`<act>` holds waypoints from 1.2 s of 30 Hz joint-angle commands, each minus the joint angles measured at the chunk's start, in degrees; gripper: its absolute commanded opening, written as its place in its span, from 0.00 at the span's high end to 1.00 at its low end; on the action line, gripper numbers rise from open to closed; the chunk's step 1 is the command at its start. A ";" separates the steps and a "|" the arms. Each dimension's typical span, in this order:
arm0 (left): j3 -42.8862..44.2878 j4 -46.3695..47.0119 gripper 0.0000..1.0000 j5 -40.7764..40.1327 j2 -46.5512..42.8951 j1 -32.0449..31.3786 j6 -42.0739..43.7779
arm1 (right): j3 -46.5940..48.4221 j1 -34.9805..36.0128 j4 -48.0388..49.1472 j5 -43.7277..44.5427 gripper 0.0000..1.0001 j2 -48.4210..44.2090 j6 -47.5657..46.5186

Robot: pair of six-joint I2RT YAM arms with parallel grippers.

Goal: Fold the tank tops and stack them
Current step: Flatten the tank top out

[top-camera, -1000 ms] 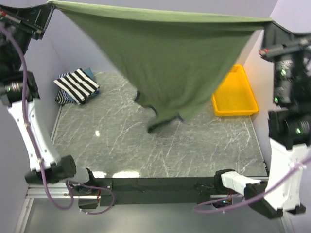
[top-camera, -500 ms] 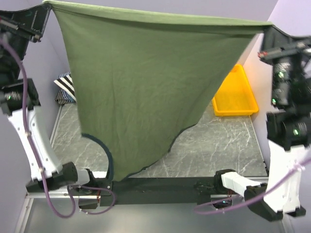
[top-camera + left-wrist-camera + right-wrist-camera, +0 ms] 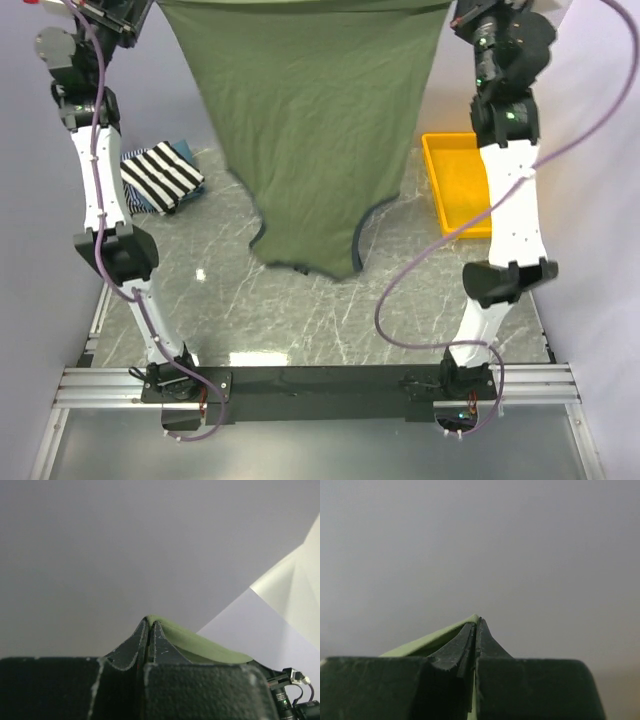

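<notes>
1. Olive-green tank top (image 3: 310, 130): we see it hanging in the air over the counter (image 3: 300, 320), held by its upper edge between the two raised arms. Its navy-trimmed lower edge dangles above the middle of the counter; we cannot tell whether it touches.
2. Left gripper (image 3: 149, 625): jaws pressed together, pinching the green cloth at the upper left corner.
3. Right gripper (image 3: 476, 622): jaws pressed together, pinching the green cloth at the upper right corner.
4. Striped tank top (image 3: 160, 175): we find it folded at the counter's far left, lying on a bluish tank top (image 3: 184, 150).
5. Yellow tray (image 3: 450, 190): on the counter's far right, beside the right arm.
</notes>
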 commanded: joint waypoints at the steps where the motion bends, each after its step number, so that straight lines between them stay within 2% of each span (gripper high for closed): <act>1: 0.03 9.81 0.99 -4.18 -1.82 0.68 -1.69 | 4.08 -0.65 7.10 2.94 1.00 0.22 -2.15; 5: 0.71 10.61 0.99 -4.10 -2.27 1.38 0.78 | -2.96 -0.65 13.35 4.87 1.00 -3.20 -3.03; 13: -3.84 13.25 0.99 -0.94 -5.87 4.55 -2.82 | -6.40 -1.71 11.78 5.32 1.00 -7.34 -2.15; 15: -7.61 13.34 0.99 0.21 -7.80 4.55 -2.82 | -8.66 -1.71 9.84 5.23 1.00 -8.30 -1.88; 17: -15.34 15.87 0.99 2.04 -10.95 4.55 -3.70 | -13.66 -1.71 10.10 5.14 1.00 -11.81 -0.75; 21: -33.60 19.30 0.99 4.07 -18.60 4.20 -4.41 | -37.52 -1.88 13.62 5.40 1.00 -22.35 2.07; 22: -41.56 19.40 0.99 4.25 -20.36 4.20 -4.41 | -41.51 -1.88 13.71 5.49 1.00 -26.46 3.55; 24: -50.04 18.71 0.99 4.26 -26.33 3.76 -3.62 | -53.86 -1.88 13.88 5.75 1.00 -31.31 5.14; 25: -58.26 17.74 1.00 4.08 -30.79 3.76 -2.57 | -58.21 -1.88 13.88 5.58 1.00 -35.77 6.98; 27: -66.21 12.94 0.99 2.60 -35.56 3.58 -0.90 | -69.52 -1.88 12.66 4.79 1.00 -40.37 8.74; 28: -73.91 11.33 0.99 1.80 -37.84 3.49 0.07 | -73.07 -1.80 12.04 3.74 1.00 -44.30 11.01; 30: -80.63 6.42 0.99 -0.04 -44.70 3.49 3.14 | -81.40 -1.71 8.89 1.89 1.00 -47.67 12.70; 31: -86.50 1.96 1.00 -1.97 -48.55 3.32 5.15 | -83.72 -1.62 7.57 1.45 1.00 -50.21 13.84; 34: -96.36 -6.83 0.99 -4.35 -54.36 3.23 8.15 | -91.54 -1.27 2.12 0.66 1.00 -55.31 14.81; 36: -100.77 -9.24 0.99 -4.19 -56.84 2.97 9.21 | -96.72 -1.27 -1.75 -0.56 1.00 -57.78 15.86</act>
